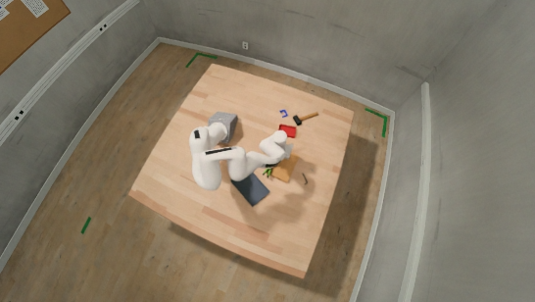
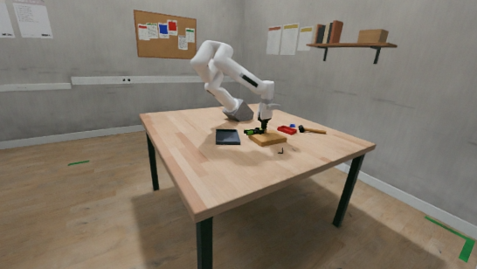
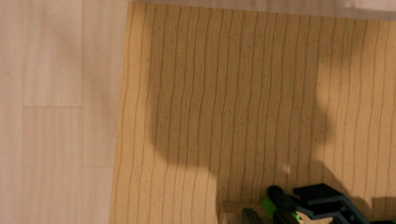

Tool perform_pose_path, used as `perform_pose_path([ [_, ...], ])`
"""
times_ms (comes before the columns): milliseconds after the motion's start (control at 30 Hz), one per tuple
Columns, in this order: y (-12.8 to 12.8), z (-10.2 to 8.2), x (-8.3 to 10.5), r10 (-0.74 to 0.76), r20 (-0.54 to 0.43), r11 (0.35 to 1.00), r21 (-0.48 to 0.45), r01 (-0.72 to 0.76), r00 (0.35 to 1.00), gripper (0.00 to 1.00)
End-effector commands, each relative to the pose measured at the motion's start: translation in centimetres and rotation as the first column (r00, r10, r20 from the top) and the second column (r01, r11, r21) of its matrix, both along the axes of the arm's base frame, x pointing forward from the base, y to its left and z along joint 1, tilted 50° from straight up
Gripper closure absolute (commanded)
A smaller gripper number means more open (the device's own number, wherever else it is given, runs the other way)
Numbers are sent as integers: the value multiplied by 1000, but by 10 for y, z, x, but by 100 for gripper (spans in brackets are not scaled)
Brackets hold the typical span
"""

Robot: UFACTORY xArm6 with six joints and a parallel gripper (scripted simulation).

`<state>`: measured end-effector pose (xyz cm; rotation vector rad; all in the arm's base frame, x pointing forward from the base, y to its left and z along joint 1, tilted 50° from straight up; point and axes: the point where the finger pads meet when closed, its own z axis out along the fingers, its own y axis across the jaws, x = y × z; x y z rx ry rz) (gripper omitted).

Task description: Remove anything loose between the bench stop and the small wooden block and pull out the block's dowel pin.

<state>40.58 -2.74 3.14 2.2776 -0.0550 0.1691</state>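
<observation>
The tan bench board (image 2: 267,138) lies on the table; it fills most of the wrist view (image 3: 250,110). The green and black spring clamp (image 2: 253,130) sits at the board's near-left end and shows at the bottom of the wrist view (image 3: 310,205). A corner of the small wooden block (image 3: 240,212) shows beside it. My gripper (image 2: 263,124) points straight down right over the clamp and block. It is shut on a thin thing, apparently the dowel pin. The pin and my fingertips are hidden in all views. The bench stop is out of sight.
A dark tray (image 2: 227,136) lies left of the board. A red box (image 2: 286,129), a small blue piece (image 2: 292,126) and a hammer (image 2: 311,129) lie behind it. A small black hex key (image 2: 280,151) lies in front. The grey arm base (image 2: 239,111) stands at the back.
</observation>
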Motion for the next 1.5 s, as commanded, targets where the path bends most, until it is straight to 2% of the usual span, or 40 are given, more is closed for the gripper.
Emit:
perform_pose_path([
  [0,1,1,1,10,-8,1000,0,-10,1000,100],
  [1467,1,1,1,100,-114,995,-9,-101,988,100],
])
